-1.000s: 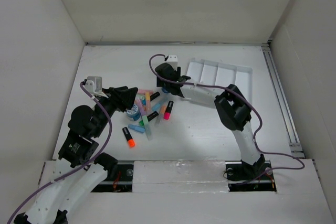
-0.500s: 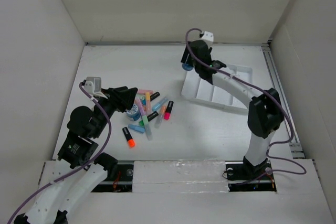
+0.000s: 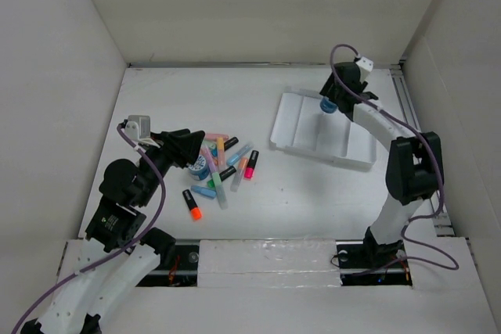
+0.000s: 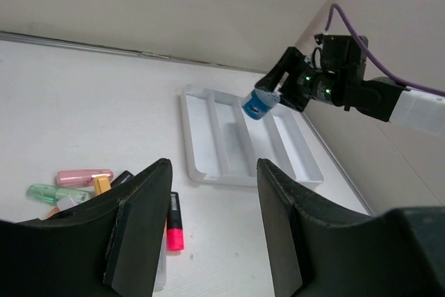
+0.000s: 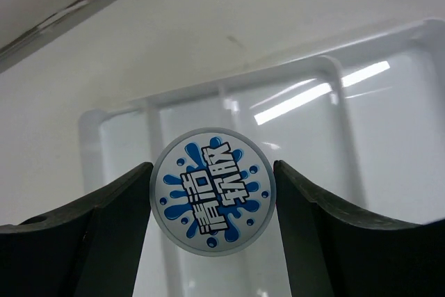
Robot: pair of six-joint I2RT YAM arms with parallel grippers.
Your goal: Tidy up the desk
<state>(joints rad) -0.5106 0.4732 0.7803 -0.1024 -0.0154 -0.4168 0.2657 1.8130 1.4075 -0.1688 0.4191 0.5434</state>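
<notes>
**Tub over the tray, 1 arm waiting at the pile**

The right gripper [image 3: 330, 102] is high over the far end of the white compartmented tray [image 3: 301, 123], and it has a round blue-lidded tub [image 5: 213, 191] pinched by the sides between its 2 fingers. The splash-print lid faces up at a slant into the wrist camera. That side grip makes sense: it leaves the tub's base free to go down flat. From the wrist view the tub hangs above the dividers, clear of the tray floor. I cannot tell which compartment it is lined up with.

On the other side, the left gripper [image 4: 213, 168] hovers with its jaws spread and nothing between them, high beside the loose heap of highlighters [image 3: 223, 162]. It looks parked right where the next pick is likely to come from. A second blue tub [image 3: 200, 167] sits at the near-left edge of that heap, well below the fingers. An orange-capped marker [image 3: 192, 203] lies a little apart, nearer the arm bases.

The desk [image 3: 297, 193] spreads wide and white under all of it. The clutter sits left of centre, the tray far right, well apart. By my read the sorting is at an early stage, since the tray holds nothing I can see.
</notes>
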